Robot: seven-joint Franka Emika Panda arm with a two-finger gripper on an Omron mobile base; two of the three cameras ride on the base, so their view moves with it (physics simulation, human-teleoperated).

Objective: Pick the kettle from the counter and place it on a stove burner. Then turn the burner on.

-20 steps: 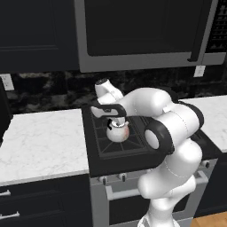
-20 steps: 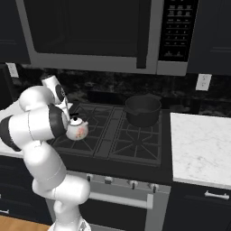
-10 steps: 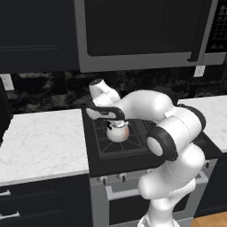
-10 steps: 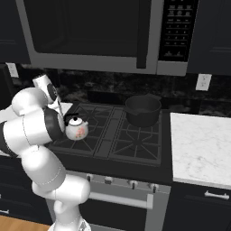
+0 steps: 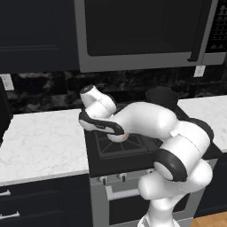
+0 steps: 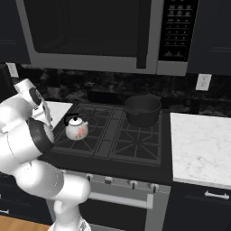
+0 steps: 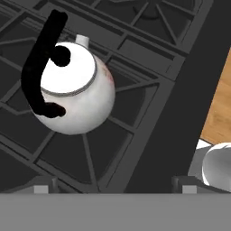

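On the left runs the white marble bench (image 5: 42,144), bare where it shows, with dark drawers under it. Next comes the black cooktop, where the kettle (image 6: 76,128) stands upright on the front-left stove burner (image 6: 83,135), its lid on, so whatever it holds cannot be seen. In the left base view the forearm hides the kettle almost wholly. From the hand view the kettle (image 7: 74,92) sits upper left, the black handle (image 7: 38,67) arching over the lid along one line with the short spout (image 7: 81,40), which points toward the right of the stove. The claw (image 7: 115,182) stands wide, its two tips apart at the bottom and closed on nothing, off the kettle. Further right, a black pot (image 6: 143,109) sits on the rear burner; its inside is dark and hard to make out.
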